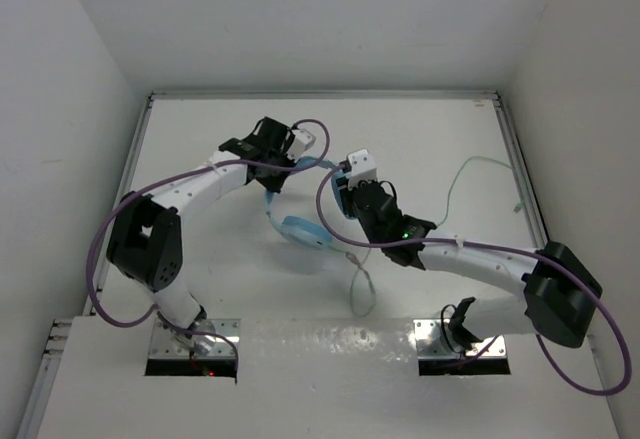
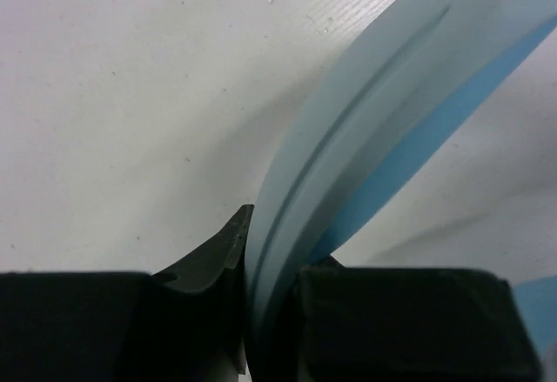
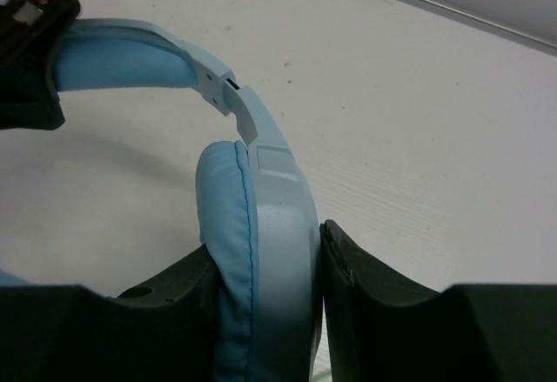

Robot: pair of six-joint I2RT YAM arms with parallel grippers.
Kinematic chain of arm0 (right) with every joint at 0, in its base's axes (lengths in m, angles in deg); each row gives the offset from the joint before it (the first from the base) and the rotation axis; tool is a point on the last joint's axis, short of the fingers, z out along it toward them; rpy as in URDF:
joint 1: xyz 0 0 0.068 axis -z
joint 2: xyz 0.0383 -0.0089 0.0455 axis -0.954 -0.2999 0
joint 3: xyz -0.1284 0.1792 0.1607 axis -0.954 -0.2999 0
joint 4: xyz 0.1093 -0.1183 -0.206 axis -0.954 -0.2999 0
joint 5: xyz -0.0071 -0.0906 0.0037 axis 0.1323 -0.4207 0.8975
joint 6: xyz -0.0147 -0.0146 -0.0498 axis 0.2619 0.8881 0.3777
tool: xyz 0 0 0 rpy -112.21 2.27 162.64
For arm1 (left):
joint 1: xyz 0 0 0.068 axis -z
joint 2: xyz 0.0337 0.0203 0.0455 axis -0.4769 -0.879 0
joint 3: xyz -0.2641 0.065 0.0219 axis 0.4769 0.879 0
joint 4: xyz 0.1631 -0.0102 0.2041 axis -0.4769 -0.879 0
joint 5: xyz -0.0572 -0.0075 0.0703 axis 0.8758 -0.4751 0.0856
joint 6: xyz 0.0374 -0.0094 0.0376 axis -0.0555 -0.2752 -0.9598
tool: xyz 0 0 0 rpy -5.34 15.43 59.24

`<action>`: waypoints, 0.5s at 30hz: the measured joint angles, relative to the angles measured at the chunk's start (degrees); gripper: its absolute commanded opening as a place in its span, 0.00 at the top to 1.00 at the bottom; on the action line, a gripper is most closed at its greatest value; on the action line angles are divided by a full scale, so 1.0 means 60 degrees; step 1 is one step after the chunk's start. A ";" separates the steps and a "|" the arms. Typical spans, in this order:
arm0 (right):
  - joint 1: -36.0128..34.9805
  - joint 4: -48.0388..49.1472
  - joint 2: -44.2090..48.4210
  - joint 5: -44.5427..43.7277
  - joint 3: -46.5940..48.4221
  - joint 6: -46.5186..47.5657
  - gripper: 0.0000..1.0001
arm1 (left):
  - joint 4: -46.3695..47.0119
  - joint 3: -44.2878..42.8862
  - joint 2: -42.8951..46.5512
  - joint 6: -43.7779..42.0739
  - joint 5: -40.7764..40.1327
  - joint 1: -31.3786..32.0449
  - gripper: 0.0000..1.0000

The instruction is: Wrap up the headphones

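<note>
The light blue headphones [image 1: 300, 231] sit mid-table, held up between both arms. My left gripper [image 1: 290, 151] is shut on the padded headband [image 2: 383, 95], which runs up and right from between the jaws in the left wrist view. My right gripper [image 1: 345, 191] is shut on one earcup [image 3: 261, 234], its fingers [image 3: 374, 304] pressing cushion and shell. The other earcup hangs low near the table in the top view. The pale green cable [image 1: 362, 284] trails from it towards the near edge, and a further stretch of it [image 1: 470, 166] lies at the right.
White walls enclose the table on three sides, with a metal rail [image 1: 520, 169] along the right edge. Thick purple arm cables [image 1: 320, 174] loop over both arms near the headphones. The left gripper's body [image 3: 26, 51] shows at the top left of the right wrist view.
</note>
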 measured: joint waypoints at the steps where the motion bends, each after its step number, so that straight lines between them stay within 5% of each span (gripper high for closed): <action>1: -0.0040 0.0058 -0.0036 0.0040 0.0058 0.0076 1.00 | -0.0076 0.0007 0.0007 0.0040 -0.0040 -0.0044 1.00; 3: -0.0055 -0.0047 -0.0113 0.0047 0.0273 0.0277 0.65 | -0.0106 0.0022 0.0066 0.0142 -0.0109 -0.0029 1.00; 5: 0.0000 -0.0328 -0.0237 0.0259 0.0667 0.0488 0.06 | -0.0091 0.0018 0.0157 0.0229 -0.0226 -0.0033 1.00; 10: 0.0011 -0.1169 -0.0189 0.1180 0.2590 0.1290 0.01 | -0.0466 -0.0226 0.0510 -0.0011 0.0208 -0.0488 1.00; 15: 0.0033 -0.1486 0.2554 0.2331 0.2619 0.1759 0.01 | -0.1373 -0.1209 0.0488 0.0015 0.1359 -0.2885 1.00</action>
